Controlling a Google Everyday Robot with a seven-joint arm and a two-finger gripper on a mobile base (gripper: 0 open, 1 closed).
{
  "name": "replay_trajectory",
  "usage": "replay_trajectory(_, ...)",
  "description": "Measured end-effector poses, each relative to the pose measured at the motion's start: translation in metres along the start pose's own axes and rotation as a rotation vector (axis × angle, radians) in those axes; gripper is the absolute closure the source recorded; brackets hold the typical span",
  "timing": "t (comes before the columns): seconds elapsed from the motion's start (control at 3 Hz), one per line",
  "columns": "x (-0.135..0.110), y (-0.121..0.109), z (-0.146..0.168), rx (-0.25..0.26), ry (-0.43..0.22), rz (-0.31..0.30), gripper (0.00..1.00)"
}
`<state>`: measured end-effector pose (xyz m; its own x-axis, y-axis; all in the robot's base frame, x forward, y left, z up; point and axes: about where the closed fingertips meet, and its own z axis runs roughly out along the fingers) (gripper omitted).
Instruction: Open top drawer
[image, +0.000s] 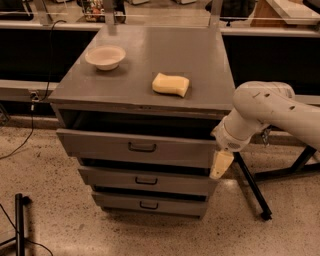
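Find the top drawer (100, 142) partly out beneath the bench (200, 60), with a dark gap above its front and nothing on its centre handle (142, 147). Find the tool (221, 164) low at the right end of that front, just beside the corner and well apart from the handle. Cannot tell the tool's opening, nor any hold on anything. Judging from here: could skew the drawer and jam it on its runners by working at the corner rather than the centre. Could slip off the edge and catch the second drawer (110, 177) instead. Could jolt the bench and shift the bowl (105, 56) or the sponge (171, 84). Could also stop short of full travel and leave the job half done
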<state>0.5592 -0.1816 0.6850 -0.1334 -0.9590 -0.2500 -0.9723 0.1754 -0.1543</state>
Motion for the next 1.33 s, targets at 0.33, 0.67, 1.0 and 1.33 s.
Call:
replay_trajectory(0.33, 0.001, 0.003, 0.009, -0.017, 0.006, 0.004, 0.23)
replay_trajectory(0.67, 0.004, 0.01, 0.013, -0.037, 0.017, 0.013, 0.24)
replay_trajectory(1.0, 0.004, 0.017, 0.004, -0.039, 0.006, 0.016, 0.26)
replay_trajectory(1.33, 0.001, 0.031, -0.009, -0.052, -0.012, 0.006, 0.28)
